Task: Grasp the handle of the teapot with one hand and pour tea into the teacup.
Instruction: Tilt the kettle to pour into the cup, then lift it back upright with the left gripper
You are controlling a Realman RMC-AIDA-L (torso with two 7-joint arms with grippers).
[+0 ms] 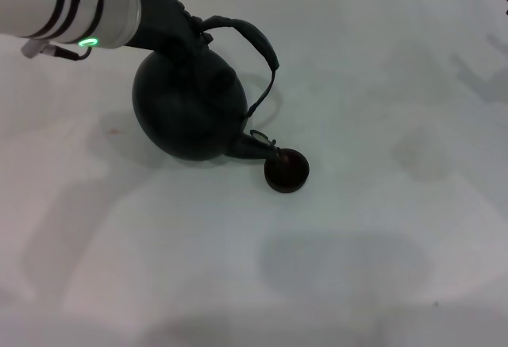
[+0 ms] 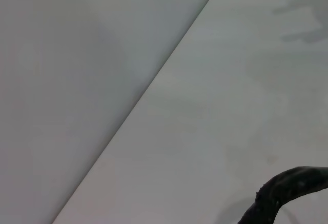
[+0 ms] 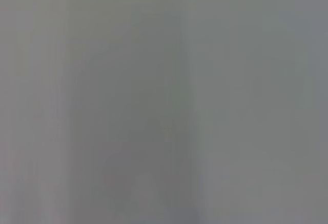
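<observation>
My left gripper (image 1: 189, 31) closed on the teapot's handle (image 1: 252, 39), teapot (image 1: 186, 109) tilted, spout over the teacup (image 1: 286, 171) on the white table (image 1: 381, 244), nothing between them, right arm barely visible at far right edge.

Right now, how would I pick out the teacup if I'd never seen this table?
Find the big round black teapot tilted under the left arm on the pale table. Follow its short spout down to its tip. The teacup sits right there: a tiny dark round cup with no handle, far smaller than the pot.
</observation>
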